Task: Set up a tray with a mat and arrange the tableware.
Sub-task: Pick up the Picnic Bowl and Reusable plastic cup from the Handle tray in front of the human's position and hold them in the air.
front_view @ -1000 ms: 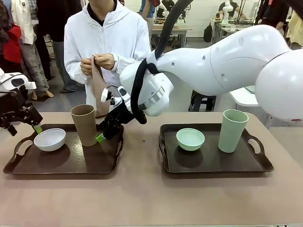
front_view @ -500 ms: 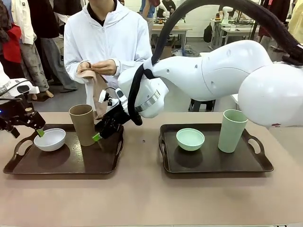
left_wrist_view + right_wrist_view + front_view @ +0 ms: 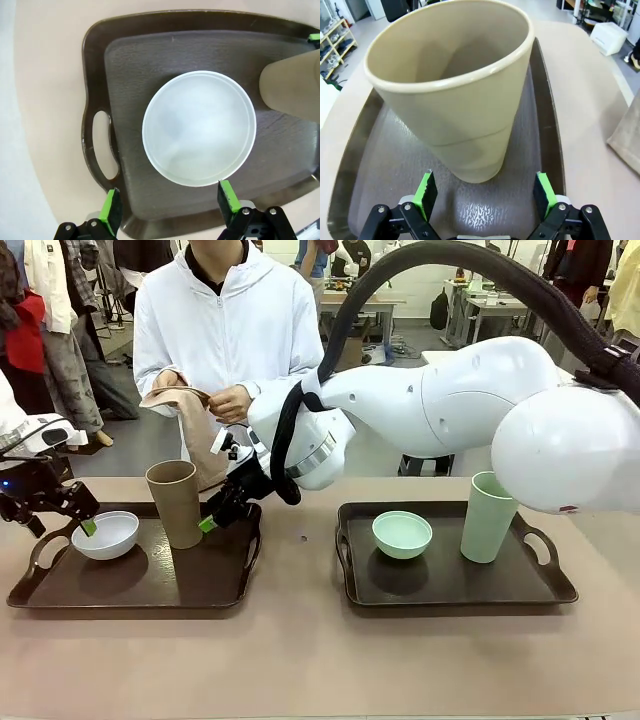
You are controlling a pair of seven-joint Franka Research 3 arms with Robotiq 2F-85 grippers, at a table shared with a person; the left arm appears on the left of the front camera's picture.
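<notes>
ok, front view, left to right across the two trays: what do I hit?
white bowl → brown cup → right hand → mint green bowl → pale green cup

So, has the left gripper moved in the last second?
Yes. The left gripper came lower and rightward, toward the white bowl.

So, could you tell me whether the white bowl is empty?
Empty. The left wrist view looks straight down into the white bowl, and its inside is bare; it sits on the dark tray.
</notes>
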